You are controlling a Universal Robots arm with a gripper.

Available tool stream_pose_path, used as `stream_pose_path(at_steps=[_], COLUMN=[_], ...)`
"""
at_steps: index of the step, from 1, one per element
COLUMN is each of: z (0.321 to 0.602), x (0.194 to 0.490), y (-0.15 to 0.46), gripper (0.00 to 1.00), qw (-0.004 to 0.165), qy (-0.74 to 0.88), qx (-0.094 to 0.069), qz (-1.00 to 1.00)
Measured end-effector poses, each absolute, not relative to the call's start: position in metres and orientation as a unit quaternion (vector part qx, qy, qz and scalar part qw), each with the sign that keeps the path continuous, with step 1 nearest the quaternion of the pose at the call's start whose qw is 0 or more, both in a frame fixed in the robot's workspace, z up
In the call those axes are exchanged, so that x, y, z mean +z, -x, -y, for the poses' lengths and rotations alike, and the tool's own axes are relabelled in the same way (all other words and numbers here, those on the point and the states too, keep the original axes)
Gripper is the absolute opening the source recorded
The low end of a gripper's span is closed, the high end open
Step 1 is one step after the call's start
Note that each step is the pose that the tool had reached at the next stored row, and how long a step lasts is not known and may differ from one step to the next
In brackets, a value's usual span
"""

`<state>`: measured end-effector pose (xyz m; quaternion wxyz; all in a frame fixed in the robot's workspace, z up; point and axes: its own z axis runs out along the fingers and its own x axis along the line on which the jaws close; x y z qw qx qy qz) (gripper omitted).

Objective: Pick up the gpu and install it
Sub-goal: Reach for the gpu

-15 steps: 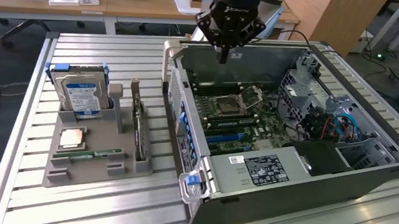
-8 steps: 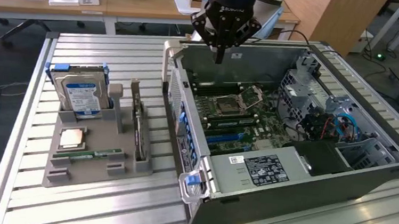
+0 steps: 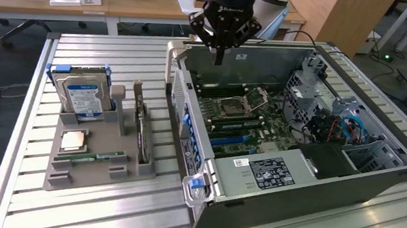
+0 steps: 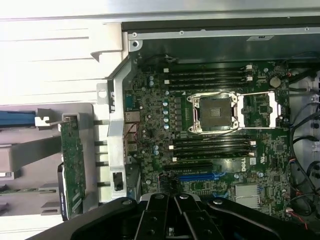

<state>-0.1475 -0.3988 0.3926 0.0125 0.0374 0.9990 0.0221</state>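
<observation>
The gpu (image 3: 141, 126) stands on its edge in a slot of the grey holder (image 3: 85, 178) on the exterior view's left; in the wrist view the gpu (image 4: 73, 165) shows its green board face. My gripper (image 3: 219, 58) hangs shut and empty over the motherboard in the open computer case (image 3: 292, 194), well away from the gpu. In the wrist view the gripper (image 4: 172, 200) sits above the motherboard (image 4: 150, 105), near its blue expansion slot (image 4: 197, 176).
The holder also carries a hard drive (image 3: 83, 95) with a blue-white label, a CPU chip (image 3: 73, 141) and a RAM stick (image 3: 91, 157). The motherboard has an open CPU socket (image 3: 232, 106). Cables and a drive cage (image 3: 333, 124) fill the case's right side.
</observation>
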Motion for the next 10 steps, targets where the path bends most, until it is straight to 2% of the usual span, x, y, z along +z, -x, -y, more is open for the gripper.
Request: stream_pose_path(at_steps=[10], z=[0.399], x=[0.392], y=[0.162], gripper=[0.11], qw=[0.013], qy=[-0.037], qx=[0.022], qz=[-0.999])
